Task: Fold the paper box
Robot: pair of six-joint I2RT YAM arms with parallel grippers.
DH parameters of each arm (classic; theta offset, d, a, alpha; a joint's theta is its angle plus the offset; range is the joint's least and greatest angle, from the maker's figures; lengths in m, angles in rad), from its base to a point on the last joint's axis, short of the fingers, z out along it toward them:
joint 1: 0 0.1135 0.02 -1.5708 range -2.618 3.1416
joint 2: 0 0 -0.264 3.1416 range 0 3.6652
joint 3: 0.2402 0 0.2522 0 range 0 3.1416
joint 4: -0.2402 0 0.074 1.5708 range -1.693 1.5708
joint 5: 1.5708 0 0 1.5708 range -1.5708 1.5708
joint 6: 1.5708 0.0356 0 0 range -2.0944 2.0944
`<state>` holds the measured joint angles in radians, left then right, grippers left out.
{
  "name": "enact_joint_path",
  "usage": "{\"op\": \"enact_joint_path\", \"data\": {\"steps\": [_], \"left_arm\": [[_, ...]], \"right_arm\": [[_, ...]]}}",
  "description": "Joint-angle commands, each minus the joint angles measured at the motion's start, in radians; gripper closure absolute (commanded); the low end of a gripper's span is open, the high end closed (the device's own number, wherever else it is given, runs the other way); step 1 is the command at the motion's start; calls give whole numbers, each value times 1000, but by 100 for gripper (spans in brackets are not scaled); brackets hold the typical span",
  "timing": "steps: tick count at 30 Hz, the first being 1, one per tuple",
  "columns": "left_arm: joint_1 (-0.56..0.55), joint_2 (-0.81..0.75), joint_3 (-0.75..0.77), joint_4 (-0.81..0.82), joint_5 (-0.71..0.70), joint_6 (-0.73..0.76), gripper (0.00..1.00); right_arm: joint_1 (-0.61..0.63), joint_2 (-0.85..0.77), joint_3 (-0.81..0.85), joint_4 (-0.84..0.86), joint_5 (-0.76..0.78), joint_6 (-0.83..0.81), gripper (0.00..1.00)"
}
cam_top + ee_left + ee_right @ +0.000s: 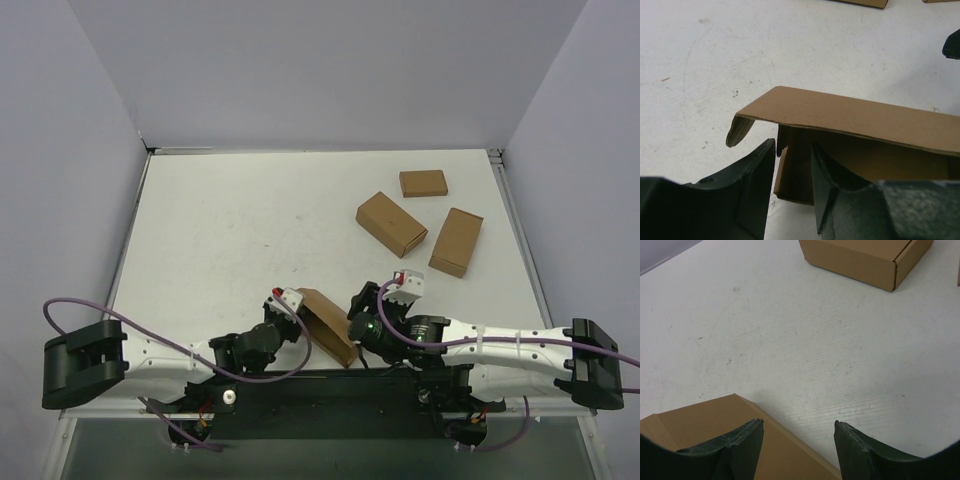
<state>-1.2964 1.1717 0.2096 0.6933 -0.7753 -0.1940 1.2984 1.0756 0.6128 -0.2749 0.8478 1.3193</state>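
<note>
The paper box (328,325) sits half-folded at the near edge of the worktop (250,230) — your left claw (793,146) gapes below its lid flap (850,117), your right claw (798,422) gapes over a corner. Next, likely tuck that flap down.

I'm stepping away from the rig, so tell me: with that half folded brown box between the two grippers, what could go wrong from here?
One: the top flap of the paper box stands raised while the left gripper is open, so it may spring back. Two: the right gripper, open, has only one finger over the box corner; closing there could miss or crumple it. Three: the box sits near the arm bases; a push might jam it.
</note>
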Motion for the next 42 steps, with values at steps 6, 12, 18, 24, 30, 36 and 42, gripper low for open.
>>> {"op": "enact_joint_path", "data": {"steps": [6,12,18,24,30,36,42], "left_arm": [[-1,-288,-4,-405,87,-150,46],[3,-497,36,-623,133,-211,42],[51,-641,200,-905,238,-289,42],[77,-672,418,-1003,211,-257,42],[237,-405,608,-930,488,-208,43],[341,-213,533,-730,755,-283,49],[342,-167,358,-649,834,-369,56]], "right_arm": [[22,-9,5,-53,74,26,42],[30,-6,16,-67,86,8,41],[44,-19,30,-72,99,-26,43],[88,-17,45,-73,119,-48,49],[131,-11,74,-89,138,-58,56],[183,47,131,-165,171,-19,56],[226,107,160,-193,122,9,57]]}}
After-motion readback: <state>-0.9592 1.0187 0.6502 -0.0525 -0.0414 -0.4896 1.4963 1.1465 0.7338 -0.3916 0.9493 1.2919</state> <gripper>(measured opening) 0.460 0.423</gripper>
